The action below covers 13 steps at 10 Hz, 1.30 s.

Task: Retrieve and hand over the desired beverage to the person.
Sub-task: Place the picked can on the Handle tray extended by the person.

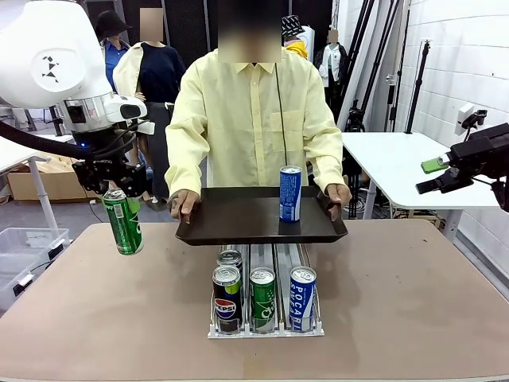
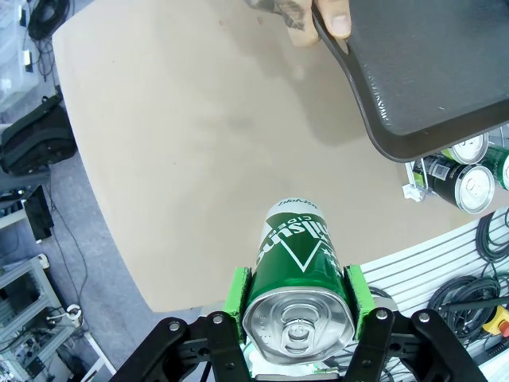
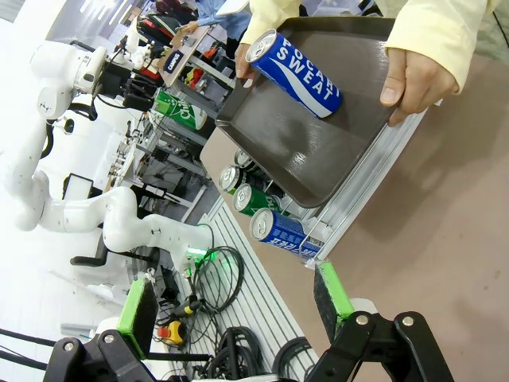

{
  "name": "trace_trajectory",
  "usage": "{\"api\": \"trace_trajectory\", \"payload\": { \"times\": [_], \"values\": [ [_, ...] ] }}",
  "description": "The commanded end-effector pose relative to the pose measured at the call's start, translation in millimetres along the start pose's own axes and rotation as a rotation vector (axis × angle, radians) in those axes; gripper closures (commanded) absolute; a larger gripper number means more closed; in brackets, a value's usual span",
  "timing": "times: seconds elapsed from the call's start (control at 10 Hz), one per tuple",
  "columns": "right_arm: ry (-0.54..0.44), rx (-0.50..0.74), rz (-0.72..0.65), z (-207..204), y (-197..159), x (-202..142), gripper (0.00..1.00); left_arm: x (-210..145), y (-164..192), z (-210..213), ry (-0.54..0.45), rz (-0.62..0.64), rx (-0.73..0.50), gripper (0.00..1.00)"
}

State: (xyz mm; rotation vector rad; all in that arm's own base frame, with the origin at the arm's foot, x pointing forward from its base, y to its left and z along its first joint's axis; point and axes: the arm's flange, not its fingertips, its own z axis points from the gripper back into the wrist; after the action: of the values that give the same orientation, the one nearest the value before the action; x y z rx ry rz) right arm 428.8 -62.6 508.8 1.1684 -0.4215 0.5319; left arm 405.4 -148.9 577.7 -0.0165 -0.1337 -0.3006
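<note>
My left gripper [image 1: 119, 193] is shut on a green can [image 1: 123, 222], held upright above the table's left side; in the left wrist view the green can [image 2: 298, 286] sits between the green pads [image 2: 235, 298]. The person [image 1: 254, 119] in a pale-yellow shirt holds a dark tray [image 1: 238, 223] over the table's far middle, with a blue Pocari Sweat can [image 1: 290, 193] standing on it. The same tray [image 3: 318, 119] and blue can [image 3: 298, 72] appear in the right wrist view. My right gripper [image 1: 433, 177] hangs open at the far right, its fingers [image 3: 330, 294] empty.
A white can rack [image 1: 266, 322] stands at the table's front middle with a Pepsi can [image 1: 227, 298], a green can [image 1: 262, 298], a blue Pocari can [image 1: 302, 296] and one can [image 1: 230, 259] behind. A white table [image 1: 398, 163] stands at back right.
</note>
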Motion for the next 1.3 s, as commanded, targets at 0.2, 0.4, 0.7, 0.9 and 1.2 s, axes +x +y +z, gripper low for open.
{"api": "trace_trajectory", "payload": {
  "times": [0.2,0.4,0.7,0.9,1.2],
  "values": [
    [-0.006,0.0,0.002,-0.5,0.6,1.1,0.0,34.1,-8.1,28.1,-0.01,0.02,-0.023,1.0],
    [-0.006,0.0,0.002,-0.5,0.6,1.1,0.0,71.0,-24.1,41.6,-0.015,0.011,-0.016,1.0],
    [-0.006,0.0,0.002,-0.5,0.6,1.1,0.0,114.7,-67.9,49.6,-0.022,-0.053,-0.044,1.0],
    [-0.006,0.0,0.002,-0.5,0.6,1.1,0.0,135.7,-92.6,52.4,-0.062,-0.064,-0.059,1.0],
    [-0.006,0.0,0.002,-0.5,0.6,1.1,0.0,159.0,-125.1,32.9,-0.031,-0.098,-0.058,1.0]
  ]
}}
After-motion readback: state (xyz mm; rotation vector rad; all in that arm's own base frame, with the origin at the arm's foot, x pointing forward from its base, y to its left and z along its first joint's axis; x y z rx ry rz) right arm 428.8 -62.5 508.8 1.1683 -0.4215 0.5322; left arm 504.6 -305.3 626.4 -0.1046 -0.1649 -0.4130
